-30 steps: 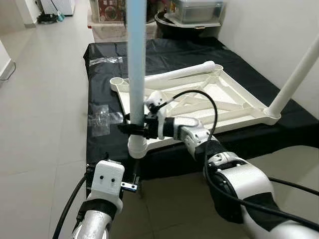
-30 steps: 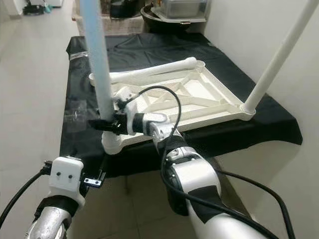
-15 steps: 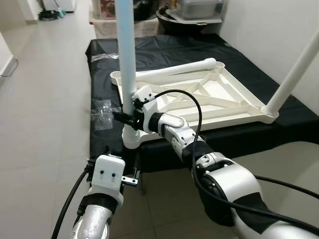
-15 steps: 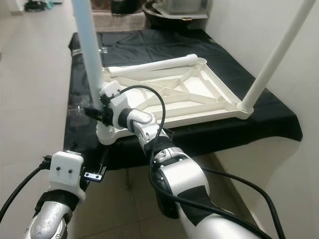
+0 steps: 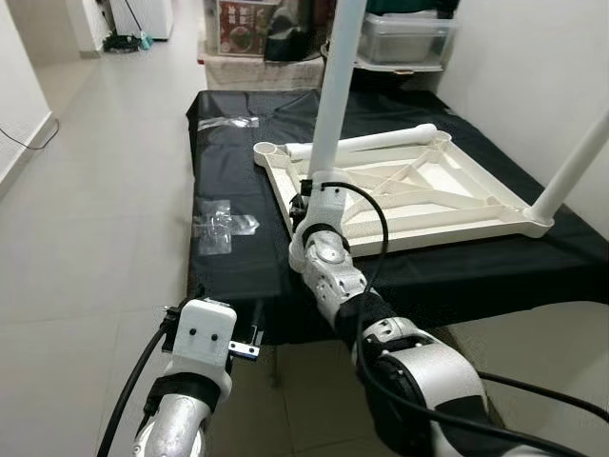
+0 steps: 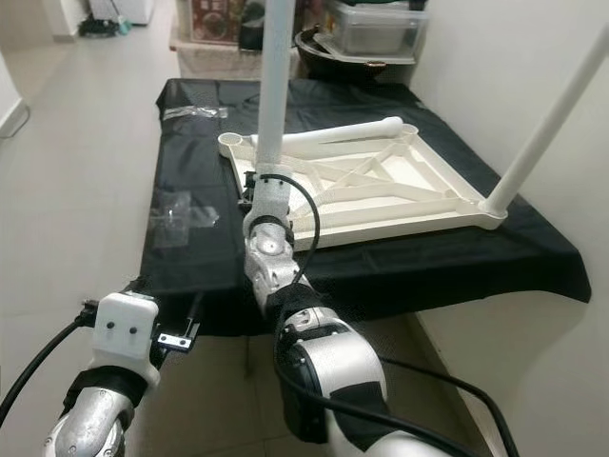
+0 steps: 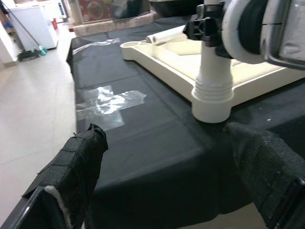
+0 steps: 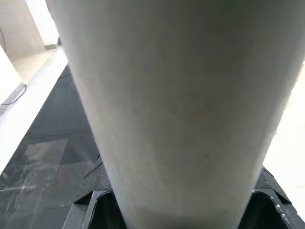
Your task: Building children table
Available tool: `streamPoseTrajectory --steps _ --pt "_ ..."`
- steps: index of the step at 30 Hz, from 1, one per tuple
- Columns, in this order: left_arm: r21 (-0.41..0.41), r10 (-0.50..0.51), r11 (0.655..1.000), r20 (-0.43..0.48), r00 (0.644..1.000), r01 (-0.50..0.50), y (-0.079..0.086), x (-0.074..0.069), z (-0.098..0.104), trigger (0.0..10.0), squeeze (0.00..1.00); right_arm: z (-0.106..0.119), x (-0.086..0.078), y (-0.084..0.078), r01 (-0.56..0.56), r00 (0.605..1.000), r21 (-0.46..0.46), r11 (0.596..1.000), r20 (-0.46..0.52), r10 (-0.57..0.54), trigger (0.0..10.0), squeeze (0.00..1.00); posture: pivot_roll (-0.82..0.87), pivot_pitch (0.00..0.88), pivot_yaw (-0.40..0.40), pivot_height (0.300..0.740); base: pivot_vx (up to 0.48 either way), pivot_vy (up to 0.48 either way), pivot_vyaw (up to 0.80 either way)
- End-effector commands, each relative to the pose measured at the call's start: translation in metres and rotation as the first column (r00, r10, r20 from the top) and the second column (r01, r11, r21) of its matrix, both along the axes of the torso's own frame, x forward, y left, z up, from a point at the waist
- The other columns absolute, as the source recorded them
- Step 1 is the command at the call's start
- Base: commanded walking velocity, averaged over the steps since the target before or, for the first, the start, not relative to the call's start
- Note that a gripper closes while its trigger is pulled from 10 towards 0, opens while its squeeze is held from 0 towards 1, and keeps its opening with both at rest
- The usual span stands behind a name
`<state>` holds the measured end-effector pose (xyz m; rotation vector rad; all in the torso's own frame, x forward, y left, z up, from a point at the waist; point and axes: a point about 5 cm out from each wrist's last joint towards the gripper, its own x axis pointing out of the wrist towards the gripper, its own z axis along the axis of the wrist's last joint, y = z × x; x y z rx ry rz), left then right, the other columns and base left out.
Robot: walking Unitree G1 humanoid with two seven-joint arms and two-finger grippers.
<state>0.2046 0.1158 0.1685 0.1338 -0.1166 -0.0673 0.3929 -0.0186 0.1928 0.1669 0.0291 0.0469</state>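
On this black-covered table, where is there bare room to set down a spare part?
Bare black cloth runs along the robot's left side, between the clear plastic wrap and the near edge, and again at the far end beyond the upturned tabletop. The right half is crowded: the tabletop, a loose leg lying on it, and the right hand around the upright leg.

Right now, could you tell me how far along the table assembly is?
Partly built. The upside-down tabletop lies on the black cloth, and one leg stands in its near right corner. The right hand grips a second leg, upright in the near left corner socket. The left hand waits open nearby. A third leg lies across the far edge, unfitted; the far left socket is empty.
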Motion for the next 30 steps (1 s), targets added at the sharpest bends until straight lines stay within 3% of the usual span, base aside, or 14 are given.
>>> streamPoseTrajectory --steps 1,2,3,8,9,14,17,20,21,23,26,28,29,30 --pt "0.008 -0.002 1.0 -0.018 1.0 0.002 0.0 0.0 -0.004 10.0 0.0 -0.022 -0.005 -0.002 0.025 0.994 0.078 0.997 -0.109 -0.016 1.9 0.0 0.08 0.102 -0.092 0.74 0.0 0.0 0.0" --pt "0.009 -0.003 1.0 -0.019 1.0 0.003 0.0 0.0 -0.004 10.0 0.0 -0.02 -0.006 0.006 -0.03 0.995 0.094 0.995 -0.092 0.039 10.0 0.0 0.08 0.102 -0.092 0.74 0.0 0.0 0.0" --pt "0.01 -0.003 1.0 -0.02 1.0 0.003 0.0 0.001 -0.005 10.0 0.0 -0.018 -0.008 0.012 -0.073 0.994 0.098 0.993 -0.075 0.08 10.0 1.0 0.08 0.098 -0.094 0.74 0.0 0.0 0.0" --pt "0.013 -0.001 1.0 -0.019 1.0 0.001 0.001 0.001 -0.005 10.0 0.0 -0.008 -0.005 0.01 -0.098 0.995 0.091 0.991 -0.008 0.099 10.0 1.0 0.08 0.098 -0.094 0.74 0.0 0.0 0.0" --pt "0.014 0.0 1.0 -0.019 1.0 0.0 0.001 0.001 -0.005 10.0 0.0 -0.003 -0.002 0.004 -0.125 0.992 0.087 0.988 0.028 0.123 10.0 0.0 0.08 0.092 -0.094 0.74 0.0 0.0 0.0" --pt "0.013 0.001 1.0 -0.018 1.0 -0.001 0.001 0.001 -0.006 10.0 0.0 0.006 0.001 -0.003 -0.334 0.937 0.051 0.941 0.129 0.326 10.0 0.0 0.08 0.085 -0.09 0.74 0.0 0.0 0.0" --pt "0.013 0.0 1.0 -0.017 1.0 0.0 0.001 0.002 -0.006 10.0 0.0 0.003 0.0 -0.011 -0.519 0.848 0.009 0.855 0.127 0.514 10.0 0.0 0.07 0.083 -0.086 0.74 0.0 0.0 0.0" --pt "0.012 -0.002 1.0 -0.014 1.0 0.002 0.0 0.003 -0.006 10.0 0.0 -0.004 -0.008 -0.015 -0.809 0.588 0.049 0.586 0.073 0.806 10.0 0.0 0.07 0.073 -0.085 0.74 0.0 0.0 0.0" --pt "0.012 -0.002 1.0 -0.014 1.0 0.002 0.0 0.003 -0.006 10.0 0.0 -0.004 -0.008 -0.015 -0.809 0.588 0.049 0.586 0.073 0.806 10.0 0.0 0.07 0.073 -0.085 0.74 0.0 0.0 0.0" --pt "0.013 -0.004 1.0 -0.012 1.0 0.005 -0.001 0.003 -0.005 10.0 0.0 -0.005 -0.014 -0.014 -0.887 0.462 0.033 0.461 0.038 0.886 10.0 0.0 0.07 0.07 -0.088 0.74 0.0 0.0 0.0" --pt "0.013 -0.006 1.0 -0.011 1.0 0.006 -0.002 0.003 -0.005 10.0 0.0 -0.005 -0.017 -0.011 -0.922 0.386 0.018 0.386 0.02 0.922 10.0 0.0 0.08 0.071 -0.091 0.74 0.0 0.0 0.0" --pt "0.011 -0.004 1.0 -0.008 1.0 0.004 -0.002 0.003 -0.005 10.0 0.0 -0.004 -0.025 -0.005 -0.972 0.237 -0.006 0.237 0.008 0.972 10.0 0.0 0.09 0.07 -0.098 0.74 0.0 0.0 0.0" --pt "0.011 -0.004 1.0 -0.008 1.0 0.004 -0.002 0.003 -0.005 10.0 0.0 -0.004 -0.025 -0.005 -0.972 0.237 -0.006 0.237 0.008 0.972 10.0 0.0 0.09 0.07 -0.098 0.74 0.0 0.0 0.0" --pt "0.011 0.001 1.0 -0.007 1.0 -0.001 -0.002 0.002 -0.004 10.0 0.0 -0.005 -0.032 0.006 -0.99 0.139 -0.012 0.139 -0.018 0.99 10.0 0.0 0.11 0.073 -0.109 0.74 0.0 0.0 0.0"
